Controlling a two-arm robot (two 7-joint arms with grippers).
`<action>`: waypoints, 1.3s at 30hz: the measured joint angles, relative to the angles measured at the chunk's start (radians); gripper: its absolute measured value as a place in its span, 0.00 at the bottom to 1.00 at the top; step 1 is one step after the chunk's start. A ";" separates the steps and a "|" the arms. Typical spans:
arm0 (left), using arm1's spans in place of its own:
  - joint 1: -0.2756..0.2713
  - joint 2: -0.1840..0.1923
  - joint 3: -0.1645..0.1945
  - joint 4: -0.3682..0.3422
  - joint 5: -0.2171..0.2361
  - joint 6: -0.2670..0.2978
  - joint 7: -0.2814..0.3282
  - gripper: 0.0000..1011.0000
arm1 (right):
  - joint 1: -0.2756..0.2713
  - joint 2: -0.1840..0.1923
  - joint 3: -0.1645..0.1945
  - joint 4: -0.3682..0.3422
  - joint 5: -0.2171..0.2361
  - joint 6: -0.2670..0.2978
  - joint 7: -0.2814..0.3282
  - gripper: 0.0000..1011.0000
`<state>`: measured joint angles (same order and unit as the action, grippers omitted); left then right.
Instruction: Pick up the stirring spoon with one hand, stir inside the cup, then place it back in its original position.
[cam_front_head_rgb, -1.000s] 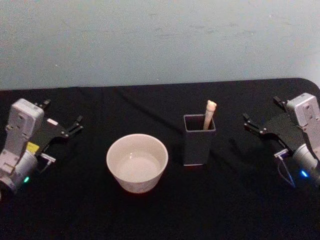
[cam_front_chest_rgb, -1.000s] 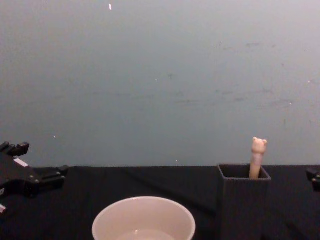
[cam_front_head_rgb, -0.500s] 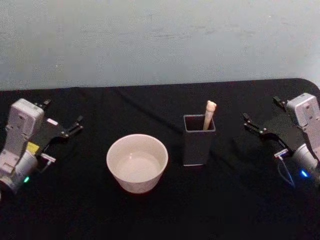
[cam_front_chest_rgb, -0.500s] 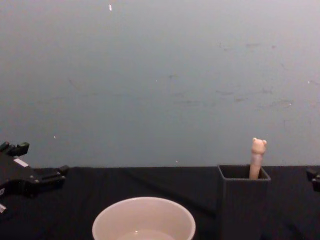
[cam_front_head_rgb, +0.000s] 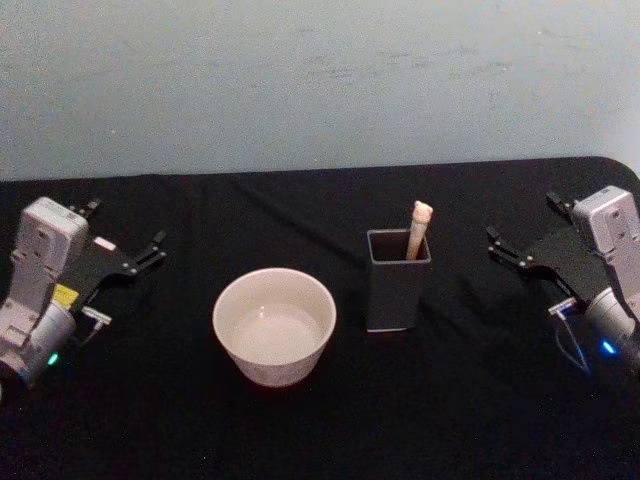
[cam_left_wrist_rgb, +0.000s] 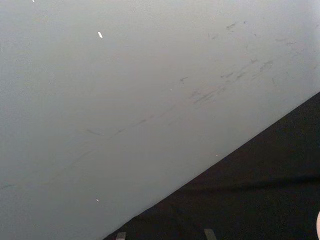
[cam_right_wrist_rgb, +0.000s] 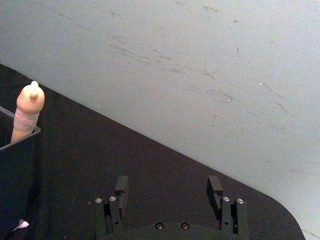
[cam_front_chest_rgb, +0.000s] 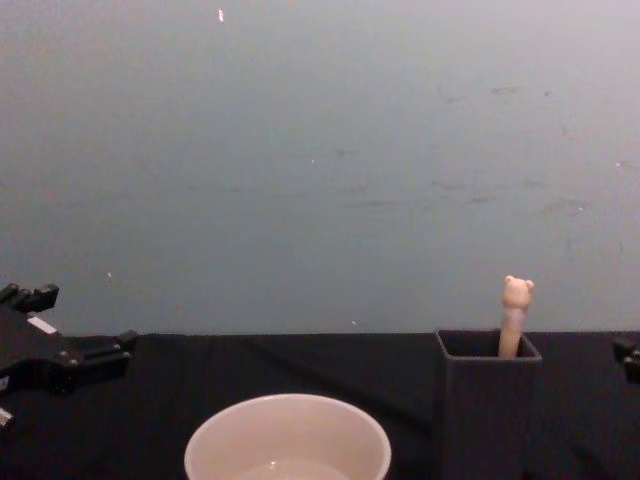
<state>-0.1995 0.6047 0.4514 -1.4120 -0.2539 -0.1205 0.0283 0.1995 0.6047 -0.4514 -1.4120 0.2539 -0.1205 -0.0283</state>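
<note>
The stirring spoon (cam_front_head_rgb: 419, 228) stands in the dark grey square holder (cam_front_head_rgb: 397, 285), its original position, with the cream bear-topped handle (cam_front_chest_rgb: 515, 312) sticking up above the rim. The wide cream cup (cam_front_head_rgb: 274, 325) sits left of the holder. My left gripper (cam_front_head_rgb: 125, 224) rests open at the table's left side, well clear of the cup. My right gripper (cam_front_head_rgb: 522, 218) is open at the right side, a short way from the holder. In the right wrist view its fingers (cam_right_wrist_rgb: 121, 188) are spread, and the spoon handle (cam_right_wrist_rgb: 27, 112) and holder (cam_right_wrist_rgb: 17, 170) lie beyond them.
A black cloth covers the table (cam_front_head_rgb: 320, 420), and a plain pale wall (cam_front_head_rgb: 320, 80) stands behind it. The table's rounded far right corner (cam_right_wrist_rgb: 280, 220) lies near my right gripper. The cup's rim (cam_front_chest_rgb: 288, 425) shows low in the chest view.
</note>
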 joint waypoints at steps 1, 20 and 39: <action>0.000 0.000 0.000 0.000 0.000 0.000 0.000 0.99 | 0.000 0.000 0.000 0.000 0.000 0.000 0.000 0.99; 0.000 0.000 0.000 0.000 0.000 0.000 0.000 0.99 | 0.000 0.000 0.000 0.000 0.000 0.000 0.000 0.99; 0.000 0.000 0.000 0.000 0.000 0.000 0.000 0.99 | -0.012 0.000 0.025 -0.019 0.029 -0.008 0.047 0.99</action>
<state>-0.1995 0.6047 0.4514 -1.4120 -0.2539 -0.1205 0.0283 0.1876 0.6042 -0.4260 -1.4310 0.2829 -0.1287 0.0190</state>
